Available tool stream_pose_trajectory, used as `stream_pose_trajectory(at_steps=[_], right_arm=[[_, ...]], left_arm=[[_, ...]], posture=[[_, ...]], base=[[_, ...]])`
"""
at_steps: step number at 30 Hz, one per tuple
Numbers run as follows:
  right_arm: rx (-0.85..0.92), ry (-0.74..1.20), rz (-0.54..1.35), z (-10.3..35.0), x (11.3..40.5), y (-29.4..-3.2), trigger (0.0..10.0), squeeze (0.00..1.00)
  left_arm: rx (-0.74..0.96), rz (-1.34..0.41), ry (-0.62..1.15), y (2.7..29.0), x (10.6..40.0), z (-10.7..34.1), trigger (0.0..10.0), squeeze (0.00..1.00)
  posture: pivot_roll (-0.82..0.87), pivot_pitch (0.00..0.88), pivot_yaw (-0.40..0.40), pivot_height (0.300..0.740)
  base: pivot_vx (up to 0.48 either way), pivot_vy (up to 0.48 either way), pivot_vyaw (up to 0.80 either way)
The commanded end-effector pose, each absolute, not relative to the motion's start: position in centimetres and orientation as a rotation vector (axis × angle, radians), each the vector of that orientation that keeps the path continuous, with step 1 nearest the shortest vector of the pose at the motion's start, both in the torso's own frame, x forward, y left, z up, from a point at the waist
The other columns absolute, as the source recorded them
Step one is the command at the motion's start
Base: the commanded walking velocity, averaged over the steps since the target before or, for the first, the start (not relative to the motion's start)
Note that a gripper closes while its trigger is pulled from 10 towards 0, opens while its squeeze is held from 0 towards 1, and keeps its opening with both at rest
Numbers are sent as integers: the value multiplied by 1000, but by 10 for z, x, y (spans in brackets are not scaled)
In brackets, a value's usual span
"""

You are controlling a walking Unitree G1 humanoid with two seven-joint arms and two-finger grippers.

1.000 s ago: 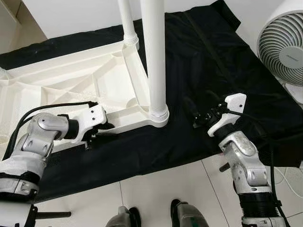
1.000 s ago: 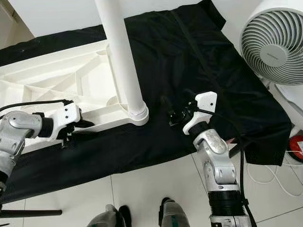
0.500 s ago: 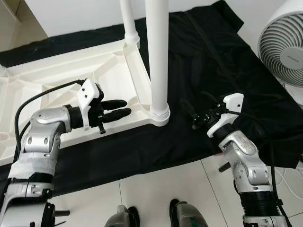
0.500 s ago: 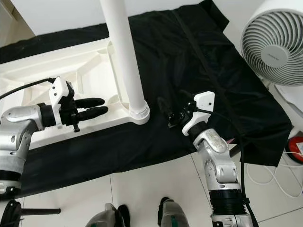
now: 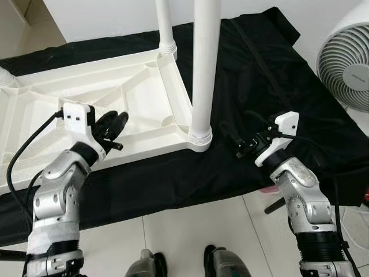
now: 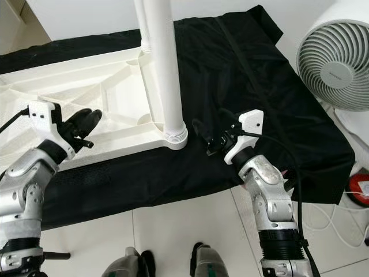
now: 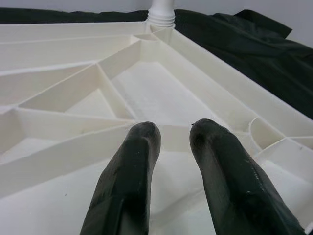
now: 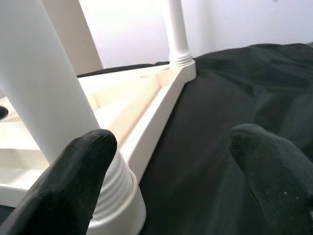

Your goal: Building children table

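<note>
The white plastic tabletop (image 5: 86,92) lies upside down on a black cloth (image 5: 259,75). A white leg (image 5: 204,69) stands upright in its near right corner socket, and a second leg (image 5: 166,29) stands in the far corner. My left gripper (image 5: 115,120) hovers over the ribbed underside near the front rim; its fingers (image 7: 132,161) stand slightly apart with nothing between them. My right gripper (image 5: 230,140) is wide open just above the cloth, right of the near leg's base (image 8: 115,196), holding nothing.
A white floor fan (image 5: 349,69) stands at the right beside the cloth. White tiled floor (image 5: 190,225) runs along the cloth's near edge, with my feet below. A white cable and a red object (image 6: 360,190) lie at the far right.
My left gripper has lifted from the tabletop's front rim and swung up over the ribbed underside, now pointing away from me. The right gripper has barely moved. The camera shifted slightly.
</note>
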State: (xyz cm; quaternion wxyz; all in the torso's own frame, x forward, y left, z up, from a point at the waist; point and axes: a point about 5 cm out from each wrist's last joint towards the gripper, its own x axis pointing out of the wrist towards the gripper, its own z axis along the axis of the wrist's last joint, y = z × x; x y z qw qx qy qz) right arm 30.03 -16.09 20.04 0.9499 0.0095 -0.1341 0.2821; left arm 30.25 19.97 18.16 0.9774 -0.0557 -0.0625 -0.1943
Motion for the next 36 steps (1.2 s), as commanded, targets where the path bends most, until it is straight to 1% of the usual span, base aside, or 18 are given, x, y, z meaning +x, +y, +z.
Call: stream_pose_trajectory(at_steps=[1,3,4,6,9,11,13,15,20,27,31,34,35,36], right_arm=[[24,-254,593,197,301,-159,10000,0],[23,-254,623,198,301,-157,10000,0],[22,-252,655,199,300,-156,10000,0],[21,-249,691,200,299,-155,10000,0],[20,-248,697,200,298,-154,10000,0],[-21,-222,805,200,296,-148,10000,0],[-48,-200,876,199,295,-145,10000,0],[-55,-195,887,198,296,-145,10000,0],[-103,-152,988,197,295,-146,10000,0],[-156,-167,970,202,308,-150,10000,0],[-156,-201,914,207,329,-143,10000,0],[-155,-207,912,206,334,-138,10000,0],[-157,-210,915,205,335,-135,8353,0],[-154,-207,928,204,336,-132,5608,0]], left_arm=[[-93,-418,-143,198,297,180,10000,0],[-76,-503,-156,188,286,172,10000,0],[-27,-540,-163,179,279,171,10000,0],[27,-568,-170,168,271,171,10000,0],[36,-570,-171,166,270,171,10000,0],[45,-707,-166,142,262,169,10000,0],[35,-778,-164,128,259,169,10000,0],[28,-779,-167,126,260,169,10000,0],[60,-821,-186,117,261,171,10000,0],[56,-843,-203,109,264,176,10000,0],[24,-893,-178,99,262,172,10000,0],[33,-906,-176,97,262,171,10000,0],[31,-911,-178,96,262,171,10000,0],[32,-913,-182,95,262,172,10000,0]], posture=[[-87,147,67,740],[-87,147,67,740],[-88,149,61,740],[-86,148,58,740],[-86,148,58,740],[-83,138,56,740],[-81,131,51,740],[-81,131,51,740],[-77,126,47,740],[-78,125,45,740],[-86,123,41,740],[-86,122,39,740],[-86,122,39,740],[-85,118,38,740]], base=[[0,0,0],[0,0,0],[0,0,0],[0,0,0],[0,0,0],[0,0,0],[0,0,0],[0,0,0],[0,0,0],[0,0,0],[0,0,0],[0,0,0],[0,0,0],[0,0,0]])
